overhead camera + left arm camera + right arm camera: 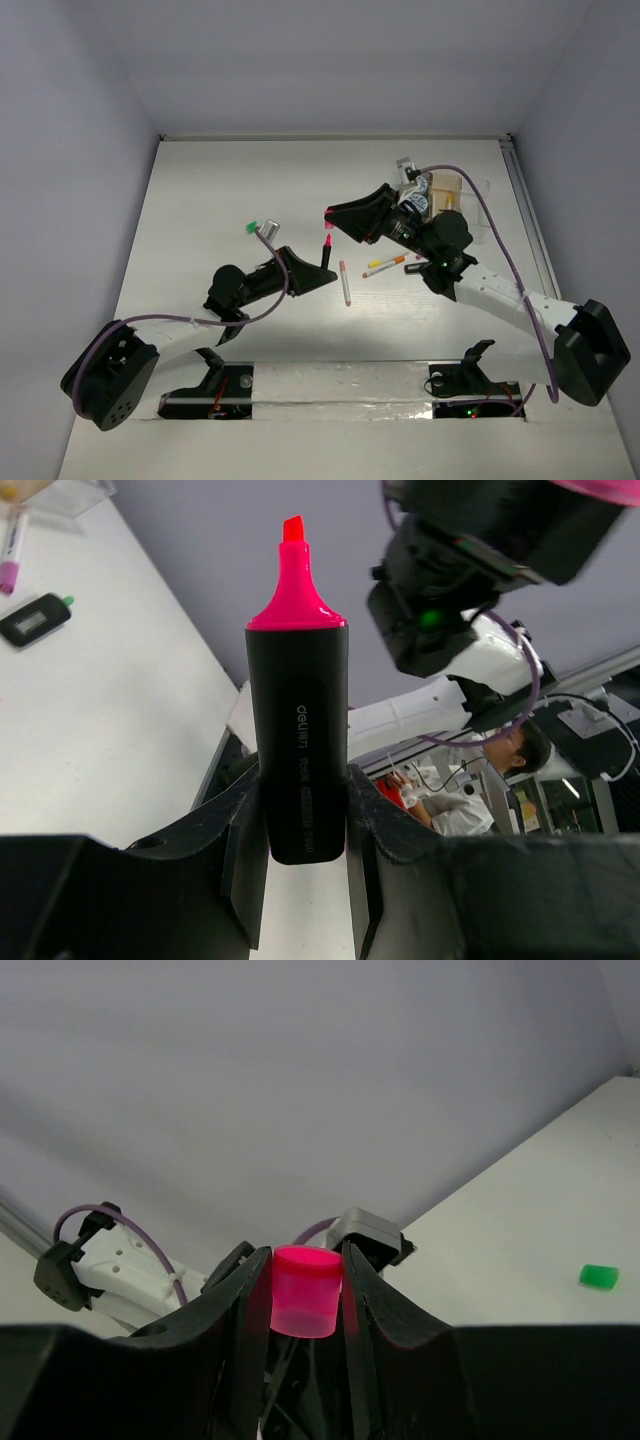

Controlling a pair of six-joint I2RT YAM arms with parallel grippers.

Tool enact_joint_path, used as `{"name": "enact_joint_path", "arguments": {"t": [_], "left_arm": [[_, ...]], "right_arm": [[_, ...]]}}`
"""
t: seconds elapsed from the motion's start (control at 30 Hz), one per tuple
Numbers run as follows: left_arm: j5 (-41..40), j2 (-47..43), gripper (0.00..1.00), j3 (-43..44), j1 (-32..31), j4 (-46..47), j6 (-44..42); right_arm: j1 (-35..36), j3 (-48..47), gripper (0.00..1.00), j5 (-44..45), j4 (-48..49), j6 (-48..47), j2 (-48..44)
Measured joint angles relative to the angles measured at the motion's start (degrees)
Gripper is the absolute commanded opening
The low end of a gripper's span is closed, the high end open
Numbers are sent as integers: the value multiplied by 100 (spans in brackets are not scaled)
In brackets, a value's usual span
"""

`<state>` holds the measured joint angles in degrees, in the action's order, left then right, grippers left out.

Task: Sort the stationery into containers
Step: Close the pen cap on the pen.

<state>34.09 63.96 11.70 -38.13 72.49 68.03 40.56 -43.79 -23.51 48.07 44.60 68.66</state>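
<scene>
Observed: both arms are raised over the middle of the tabletop (pixel 200 200), meeting near its centre.

Left fingers (pixel 390 825): pinching the lower barrel of a black pink highlighter (pixel 297 730), held upright. Its wedge tip is bare and points up and away from the wrist.

Right fingers (pixel 375 1310): pinching the matching pink cap (pixel 305 1290) across its sides. In the overhead view the cap sits just beyond the exposed tip, close to it but apart.

Unsorted stock on the tabletop: a pink-white pen (pixel 345 283) just ahead of the left arm, a yellow and an orange pen (pixel 385 265) lying together beside it, and a second highlighter with green at one end (pixel 35 618) under the right arm. The containers (pixel 450 183) stand at the far right, partly hidden behind the right arm; I cannot tell what is in them.

Assessment: the step in hand is recapping the pink highlighter, not yet filing it. Sorting appears to be at an early stage, given the items lying loose.

Next move calls for: bringing the cap's open mouth square onto the tip, axes in line, then a straight push until it seats. Any tilt risks the cap skidding off or the barrel slipping in the pinch. Then the right fingers must let go and the left arm carry the highlighter across to a tray.
</scene>
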Motion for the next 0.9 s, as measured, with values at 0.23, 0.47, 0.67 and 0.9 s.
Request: {"name": "enact_joint_path", "arguments": {"t": [0.23,0.47,0.67,0.9], "left_arm": [[42,-240,0,0,0,98,-72],[42,-245,0,0,0,98,-72],[42,-302,0,0,0,96,-87],[55,-479,0,0,0,101,-138]], "right_arm": [[-2,79,6,-55,402,330,507],[-2,238,6,-94,684,498,586],[-2,334,6,-92,817,562,586],[-63,442,7,-92,951,693,597]]}}
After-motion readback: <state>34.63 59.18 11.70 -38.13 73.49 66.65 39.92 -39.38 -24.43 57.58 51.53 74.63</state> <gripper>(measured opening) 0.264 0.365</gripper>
